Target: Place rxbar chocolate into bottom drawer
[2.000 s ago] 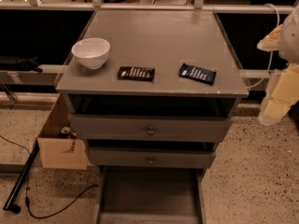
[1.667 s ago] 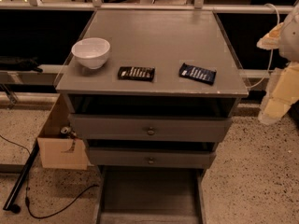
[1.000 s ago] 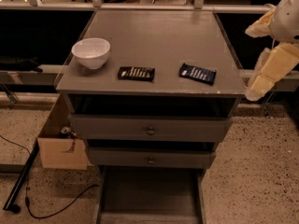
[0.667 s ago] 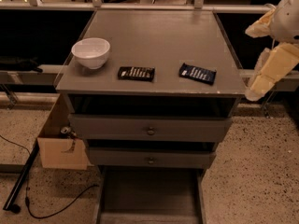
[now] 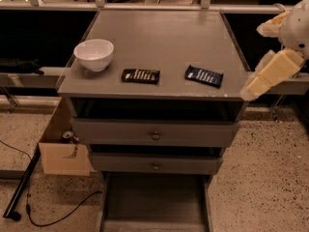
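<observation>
- Camera view, the only one: the rxbar chocolate (image 5: 140, 76) lies flat on the grey surface (image 5: 159, 33) near the front edge, between the white bowl (image 5: 94, 54) and a dark blue bar (image 5: 204, 76). It touches neither.
- Lying flat and apart from its neighbours, it looks open to a pick from above. The blue bar sits nearer the arm, so that is the one to avoid by mistake.
- Down below, the bottom drawer (image 5: 154, 202) is pulled out at floor level, its dark tray bare and ready to receive. The two knobbed drawers (image 5: 154, 133) above stand only slightly ajar, so a straight drop in front of them looks possible.
- The gripper (image 5: 258, 83) hangs off the right side of the cabinet, just beyond the corner and well above the top, well apart from the chocolate bar.
- The pale arm comes in from the upper right edge and slants down and inward toward the cabinet, with nothing carried that I can make out.
- Jaws apart or together? Wide apart.
- My read: this is the approach, with the grasp not yet begun.
</observation>
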Robot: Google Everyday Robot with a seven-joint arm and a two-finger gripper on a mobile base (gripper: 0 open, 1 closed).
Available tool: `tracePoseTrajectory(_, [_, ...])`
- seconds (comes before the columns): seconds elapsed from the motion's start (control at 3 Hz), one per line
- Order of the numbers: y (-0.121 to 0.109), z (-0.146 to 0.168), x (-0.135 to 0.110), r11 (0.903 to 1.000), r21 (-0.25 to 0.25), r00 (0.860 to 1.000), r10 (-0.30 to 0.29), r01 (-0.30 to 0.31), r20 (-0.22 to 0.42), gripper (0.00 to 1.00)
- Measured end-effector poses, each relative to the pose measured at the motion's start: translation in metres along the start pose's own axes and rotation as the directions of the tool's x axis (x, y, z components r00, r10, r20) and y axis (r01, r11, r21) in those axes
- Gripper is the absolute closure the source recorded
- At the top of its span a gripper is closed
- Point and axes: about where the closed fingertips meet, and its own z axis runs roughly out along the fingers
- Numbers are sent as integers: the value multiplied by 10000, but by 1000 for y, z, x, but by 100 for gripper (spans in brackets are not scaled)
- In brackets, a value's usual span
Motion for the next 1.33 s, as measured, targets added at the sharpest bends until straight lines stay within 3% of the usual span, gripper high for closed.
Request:
tracePoseTrajectory(0.33, [-7, 17, -20, 9985, 452, 9962, 285, -323, 829, 0])
tracePoseTrajectory(0.67, [-21, 38, -38, 9973, 644, 9931, 286, -361, 1137, 0])
tracePoseTrajectory(1.0, [-66, 96, -46, 9987, 318, 9959, 370, -397, 830, 0])
tracePoseTrajectory(1.33, [-68, 99, -48, 9988, 297, 9956, 359, -386, 863, 0])
